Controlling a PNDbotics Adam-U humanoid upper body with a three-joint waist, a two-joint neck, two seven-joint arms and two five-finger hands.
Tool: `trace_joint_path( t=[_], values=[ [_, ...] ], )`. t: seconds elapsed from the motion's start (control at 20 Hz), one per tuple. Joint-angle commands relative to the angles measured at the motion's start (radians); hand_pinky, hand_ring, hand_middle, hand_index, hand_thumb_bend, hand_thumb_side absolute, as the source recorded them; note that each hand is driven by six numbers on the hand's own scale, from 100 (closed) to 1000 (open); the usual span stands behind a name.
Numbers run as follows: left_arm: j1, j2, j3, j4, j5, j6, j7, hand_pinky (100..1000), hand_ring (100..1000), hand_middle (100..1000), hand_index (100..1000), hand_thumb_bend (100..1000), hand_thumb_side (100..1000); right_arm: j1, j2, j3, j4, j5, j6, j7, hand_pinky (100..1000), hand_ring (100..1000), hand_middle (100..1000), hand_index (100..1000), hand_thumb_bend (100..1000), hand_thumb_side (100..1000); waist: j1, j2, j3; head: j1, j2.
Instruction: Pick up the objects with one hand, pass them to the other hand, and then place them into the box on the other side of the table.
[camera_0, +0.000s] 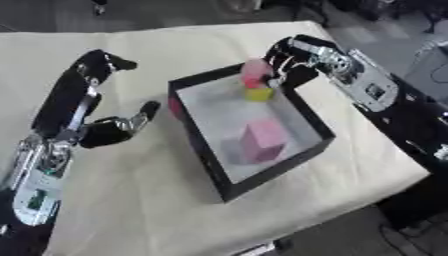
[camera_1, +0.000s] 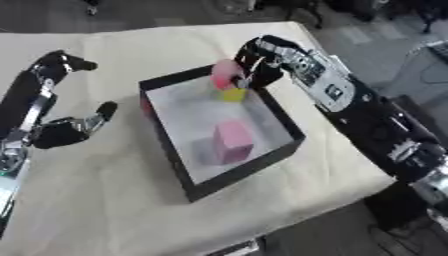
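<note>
Cream cloth-covered tabletop (camera_0: 157, 200), plain, no pattern. Shallow rectangular box (camera_0: 201, 145): black walls, pale grey-white floor. Pink cube-shaped block (camera_0: 263, 140). Small yellow block (camera_0: 259, 94). Rounded pink object (camera_0: 255, 70), red beneath. Left hand (camera_0: 109, 131) and right hand (camera_0: 293, 60): black with silver joints.

Table (camera_0: 175, 45): matt cream cloth cover, faintly creased. Box (camera_0: 317, 121): matt black rim, smooth pale grey floor. Inside box, pink block (camera_0: 263, 140) and yellow block (camera_0: 259, 94): smooth, matt. Right hand (camera_1: 255, 62), above box's far rim: glossy black shell, silver metal joints.
</note>
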Motion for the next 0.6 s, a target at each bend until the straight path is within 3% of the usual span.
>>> trace_joint_path(
  t=[0.05, 0.25, 0.4, 0.55, 0.6],
  values=[
    [-0.017, 0.001, 0.006, -0.008, -0.005, 0.000, 0.005, 963, 795, 678, 799, 445, 711, -0.008, -0.022, -0.013, -0.001, 0.023, -0.001, 0.017, 763, 810, 678, 863, 344, 114, 0.015, -0.030, -0.004, 0.003, -0.002],
    [-0.015, 0.001, 0.006, -0.008, -0.006, 0.000, 0.007, 963, 795, 680, 800, 446, 712, -0.006, -0.023, -0.018, -0.003, 0.040, -0.019, 0.038, 802, 897, 821, 931, 359, 238, 0.016, -0.029, -0.005, 0.006, -0.002],
    [-0.014, 0.001, 0.007, -0.008, -0.007, 0.000, 0.008, 964, 795, 681, 800, 443, 716, -0.003, -0.024, -0.027, -0.006, 0.045, -0.028, 0.045, 806, 917, 846, 943, 335, 281, 0.017, -0.029, -0.006, 0.009, -0.002],
    [-0.012, 0.003, 0.008, -0.009, -0.007, 0.002, 0.008, 963, 795, 681, 800, 440, 719, 0.000, -0.025, -0.042, -0.011, 0.028, -0.026, 0.032, 800, 921, 851, 946, 325, 250, 0.019, -0.029, -0.008, 0.016, -0.002],
    [-0.010, 0.005, 0.009, -0.008, -0.007, 0.003, 0.007, 963, 794, 680, 800, 431, 725, 0.001, -0.027, -0.050, -0.016, 0.017, -0.023, 0.022, 792, 927, 852, 953, 216, 240, 0.019, -0.030, -0.009, 0.021, -0.002]
  ],
)
